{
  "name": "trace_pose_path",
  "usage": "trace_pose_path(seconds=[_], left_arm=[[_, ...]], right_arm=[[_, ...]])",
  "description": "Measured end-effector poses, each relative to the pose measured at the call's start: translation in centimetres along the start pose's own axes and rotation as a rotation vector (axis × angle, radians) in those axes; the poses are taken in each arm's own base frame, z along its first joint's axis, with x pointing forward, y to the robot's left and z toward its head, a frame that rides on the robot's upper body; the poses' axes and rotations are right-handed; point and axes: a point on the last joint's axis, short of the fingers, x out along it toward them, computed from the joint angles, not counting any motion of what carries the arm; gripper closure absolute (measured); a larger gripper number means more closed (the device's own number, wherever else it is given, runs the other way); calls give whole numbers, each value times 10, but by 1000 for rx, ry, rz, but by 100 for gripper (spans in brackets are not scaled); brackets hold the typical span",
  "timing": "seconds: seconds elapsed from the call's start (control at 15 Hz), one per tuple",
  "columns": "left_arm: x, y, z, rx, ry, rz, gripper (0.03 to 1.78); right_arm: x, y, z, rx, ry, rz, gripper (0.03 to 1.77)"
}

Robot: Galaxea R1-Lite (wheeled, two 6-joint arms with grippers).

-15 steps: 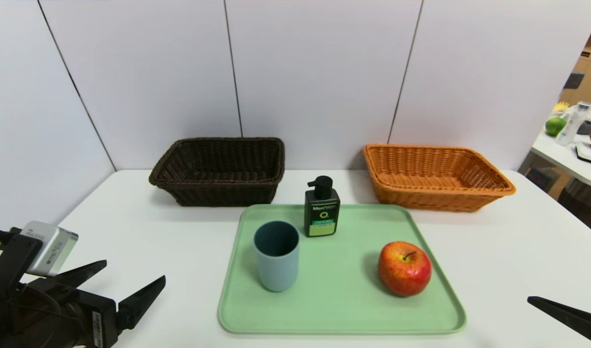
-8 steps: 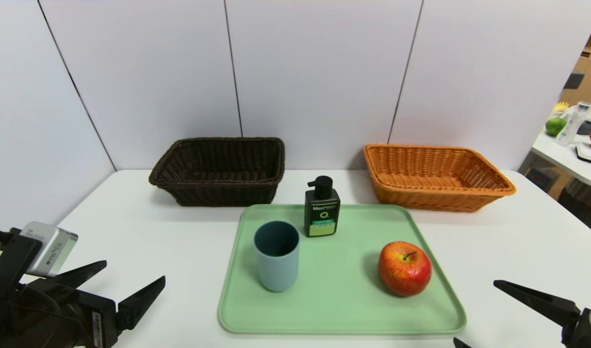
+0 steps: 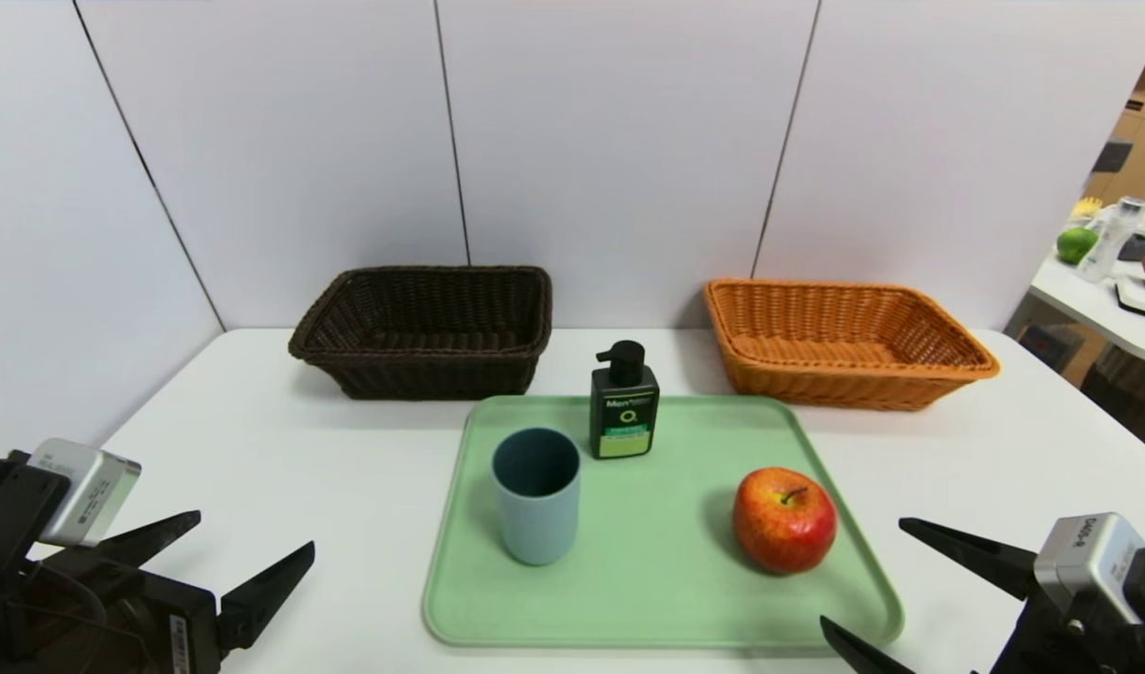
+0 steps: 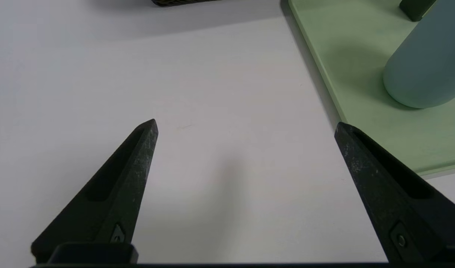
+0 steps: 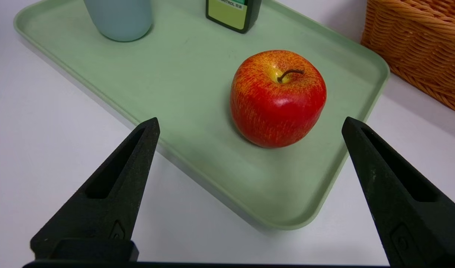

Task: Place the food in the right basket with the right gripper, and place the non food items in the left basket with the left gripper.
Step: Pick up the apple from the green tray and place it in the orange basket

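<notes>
A red apple (image 3: 784, 520) (image 5: 278, 98) sits on the right side of a green tray (image 3: 666, 599). On the tray's left stands a blue-grey cup (image 3: 535, 508) (image 4: 424, 70), and a black pump bottle (image 3: 623, 401) (image 5: 233, 14) with a green label stands at the tray's back. My right gripper (image 3: 862, 576) (image 5: 250, 123) hangs open over the tray's near right corner, a short way from the apple and not touching it. At the table's near left, my left gripper (image 3: 254, 532) (image 4: 246, 124) is open over bare table. The dark brown basket (image 3: 427, 329) stands back left, the orange basket (image 3: 839, 342) (image 5: 420, 44) back right.
White wall panels close off the back and left of the white table (image 3: 282, 449). A second table (image 3: 1110, 309) with a green fruit and clutter stands beyond the far right. Both baskets hold nothing that I can see.
My right gripper has come in from the lower right edge toward the tray's near right corner, and its camera box now shows. The left gripper has shifted slightly down and left.
</notes>
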Motion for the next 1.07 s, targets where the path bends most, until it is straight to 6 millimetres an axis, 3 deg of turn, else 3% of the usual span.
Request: trace_pose_path(seconds=[1.07], left_arm=[[-3, 1, -2, -3, -6, 4, 12]], right_arm=[[49, -5, -11, 16, 46, -55, 11]])
